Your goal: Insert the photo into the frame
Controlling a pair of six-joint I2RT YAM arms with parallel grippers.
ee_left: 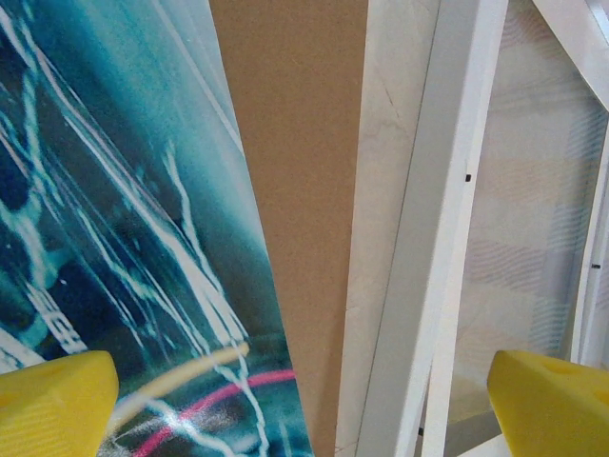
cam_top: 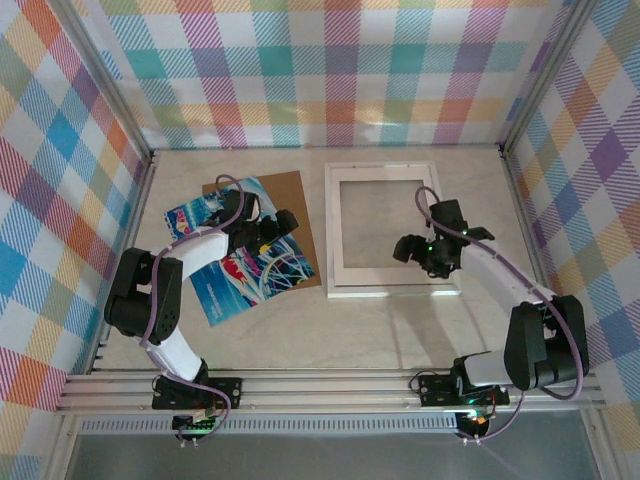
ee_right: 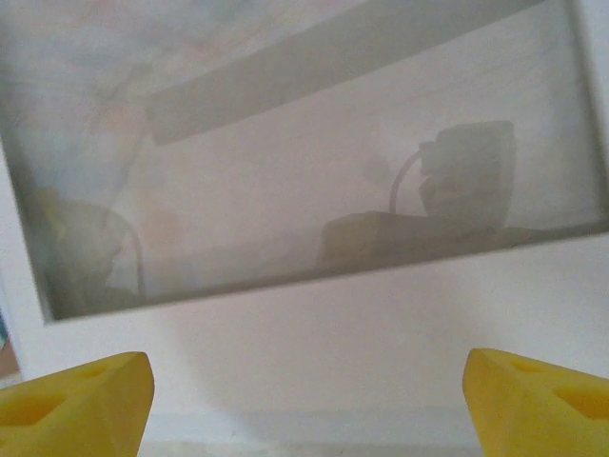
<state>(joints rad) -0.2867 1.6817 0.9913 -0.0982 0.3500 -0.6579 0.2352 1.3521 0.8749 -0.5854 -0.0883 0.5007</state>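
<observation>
seemingly pickup: left gripper point(ee_left: 304, 405) spread over the blue-swirled paper photo point(cam_top: 272, 277) left of the white moulded frame point(cam_top: 336, 272); right gripper point(ee_right: 304, 400) spread; next, pinch photo's edge.

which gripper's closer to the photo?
Left. The left gripper hangs open directly over the photo; the right gripper is over the frame's right side, also open.

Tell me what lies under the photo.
A brown board lies under the photo's far part, the table under its near corner. How far the board runs beneath is covered.
</observation>
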